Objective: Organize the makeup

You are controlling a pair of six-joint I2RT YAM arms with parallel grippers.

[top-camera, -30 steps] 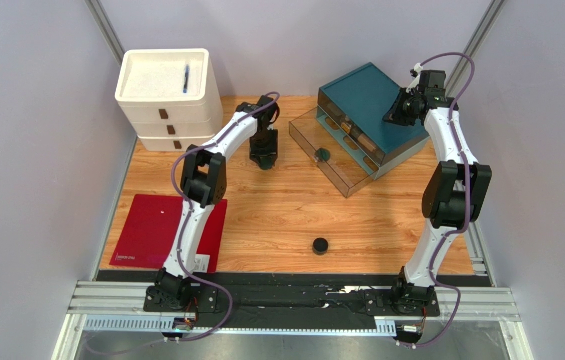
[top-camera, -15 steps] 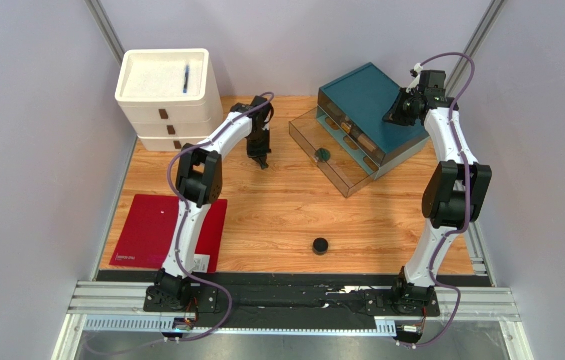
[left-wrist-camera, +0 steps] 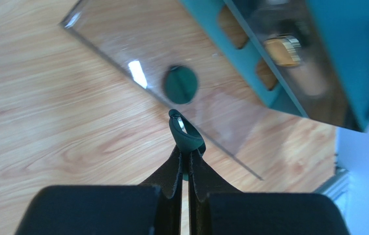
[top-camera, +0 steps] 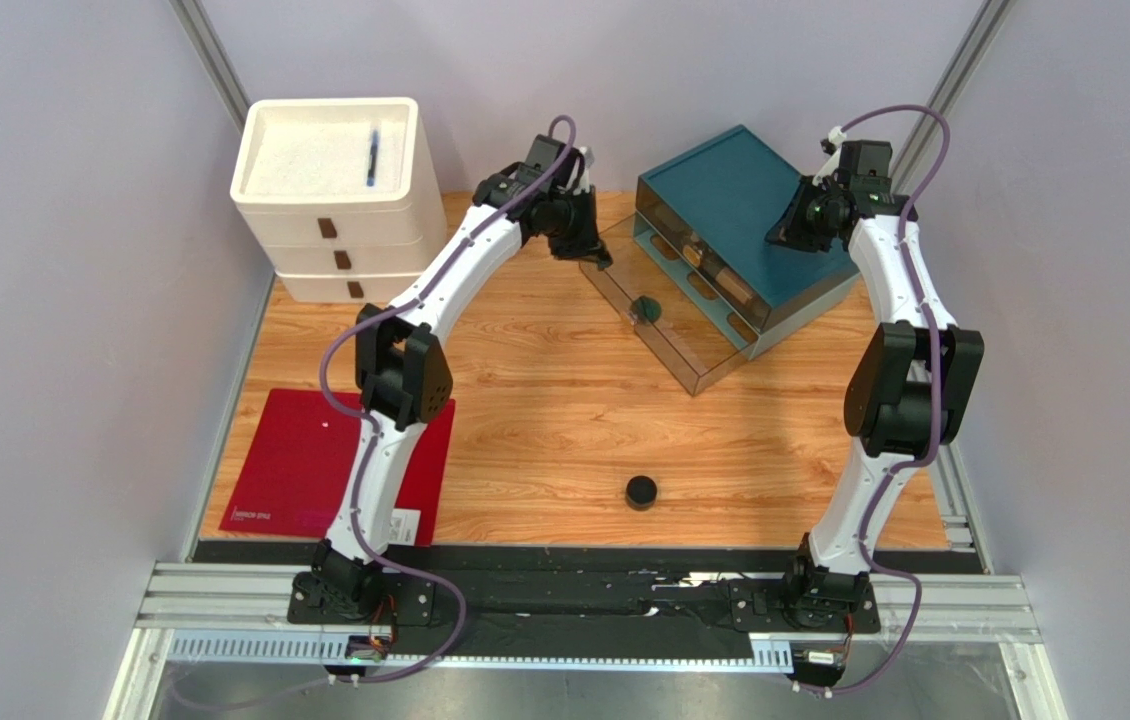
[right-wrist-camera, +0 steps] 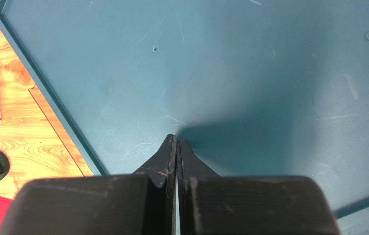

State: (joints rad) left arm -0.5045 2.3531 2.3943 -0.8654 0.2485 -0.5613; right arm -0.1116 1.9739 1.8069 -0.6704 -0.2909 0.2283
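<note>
Left claw point(left-wrist-camera: 187, 152) pinched tight on flat dark-green disc point(left-wrist-camera: 185, 131), disc edge-on, poised over front edge of clear drawer point(left-wrist-camera: 122, 34). Drawer pulled out; second green disc point(left-wrist-camera: 180, 84) flat inside. Teal cabinet point(top-camera: 737, 188) behind holds beige gold-capped bottle point(left-wrist-camera: 282, 49). Black round jar point(top-camera: 643, 491) alone on counter point(top-camera: 556, 405), well apart. Right claw point(right-wrist-camera: 176, 139) fingers pressed together over cabinet top.
</note>
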